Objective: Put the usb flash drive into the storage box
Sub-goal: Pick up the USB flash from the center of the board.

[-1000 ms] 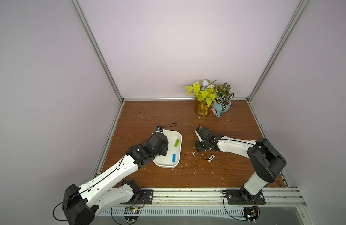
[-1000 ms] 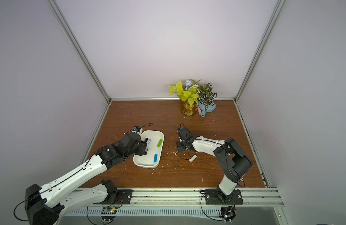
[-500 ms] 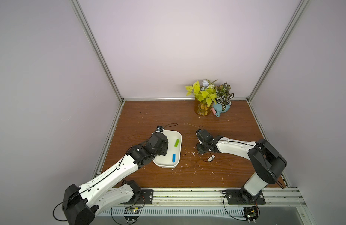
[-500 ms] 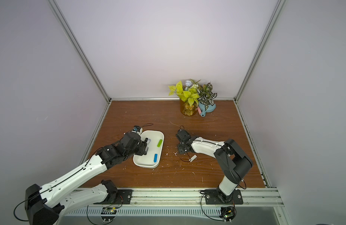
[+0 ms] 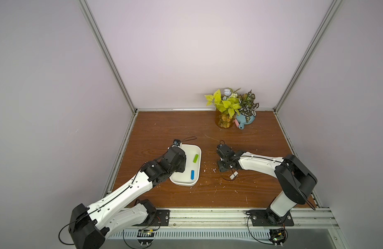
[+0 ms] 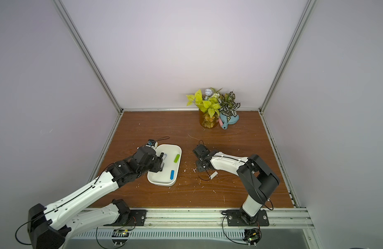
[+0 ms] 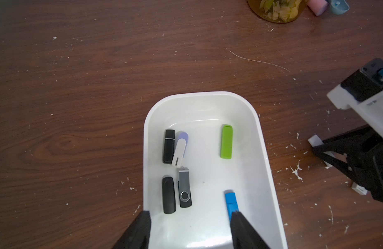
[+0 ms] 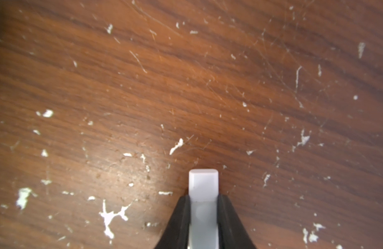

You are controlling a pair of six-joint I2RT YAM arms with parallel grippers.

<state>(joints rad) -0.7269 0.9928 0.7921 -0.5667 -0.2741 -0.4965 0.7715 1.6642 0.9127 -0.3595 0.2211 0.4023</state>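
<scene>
both top views: high front, whole table (image 5: 164,129) | wrists: close, downward

- The left gripper (image 6: 162,162) hangs over the left half of the storage box (image 5: 186,184); the box's right half, lower centre of the frame, lies open from above.
- A bare desk (image 5: 210,151) strip separates the box from the right gripper (image 5: 222,168).
- The amber vase (image 5: 224,122) and blue pot (image 5: 245,120) crowd the desk's upper right, well apart from both.
</scene>
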